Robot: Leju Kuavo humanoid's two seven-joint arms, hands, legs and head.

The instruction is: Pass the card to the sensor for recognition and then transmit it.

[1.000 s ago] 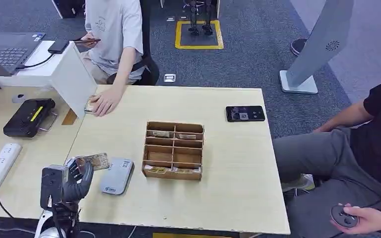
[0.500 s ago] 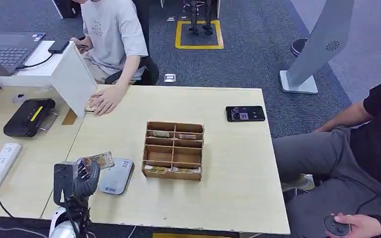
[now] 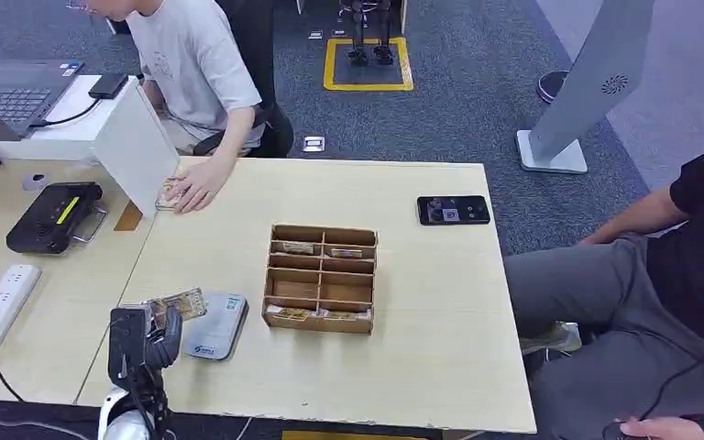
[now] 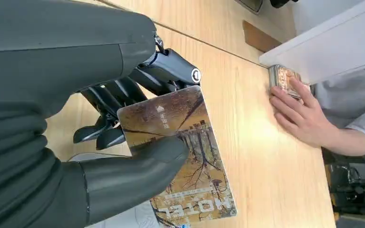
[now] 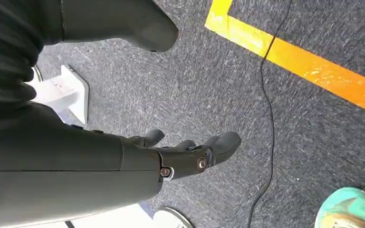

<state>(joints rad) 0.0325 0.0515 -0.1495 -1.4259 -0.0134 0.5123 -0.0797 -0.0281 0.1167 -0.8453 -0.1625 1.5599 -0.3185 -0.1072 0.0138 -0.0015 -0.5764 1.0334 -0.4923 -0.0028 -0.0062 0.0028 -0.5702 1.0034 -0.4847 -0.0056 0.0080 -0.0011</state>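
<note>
At the lower left of the head view, the robot's left hand pinches a hotel card between thumb and fingers, just over the grey sensor lying on the counter. Mid-frame stands a wooden divided tray. At upper left, a person's hand rests on the counter. The right hand hangs above carpet, fingers spread, holding nothing.

Card reads "HOTEL" (upside down).

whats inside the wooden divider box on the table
Cards lie in several compartments of the wooden box; other compartments look empty. The compartment walls hide part of each card.
</note>
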